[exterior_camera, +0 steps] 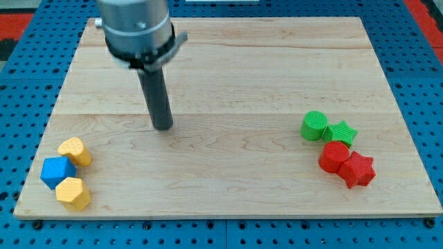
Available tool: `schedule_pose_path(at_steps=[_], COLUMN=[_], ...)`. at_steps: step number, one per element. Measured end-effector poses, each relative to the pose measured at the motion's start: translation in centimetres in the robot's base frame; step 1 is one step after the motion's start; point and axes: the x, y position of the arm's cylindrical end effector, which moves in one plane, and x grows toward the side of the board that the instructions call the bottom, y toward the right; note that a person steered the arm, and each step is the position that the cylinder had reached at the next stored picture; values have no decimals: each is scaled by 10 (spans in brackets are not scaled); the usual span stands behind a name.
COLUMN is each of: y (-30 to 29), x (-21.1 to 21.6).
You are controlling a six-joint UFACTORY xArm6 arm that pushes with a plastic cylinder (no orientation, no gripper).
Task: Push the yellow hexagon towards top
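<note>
Two yellow blocks lie at the view's bottom left of the wooden board [242,83]. The lower one is the yellow hexagon [73,194]. The upper yellow block [75,151] looks rounded, its shape unclear. A blue block [57,171] sits between them, touching both. My tip [163,126] rests on the board, up and to the right of this cluster, well apart from it.
At the view's right stand a green cylinder [314,126], a green star [341,133], a red cylinder [335,156] and a red star [358,170], packed close together. The board is ringed by blue pegboard.
</note>
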Motion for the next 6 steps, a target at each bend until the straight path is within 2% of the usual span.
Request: schedule_pose_path(at_steps=[1,2,3,4,5,6], y=[9,-40,-147,-164,-165,-137], x=[114,117,114,95,22,-17])
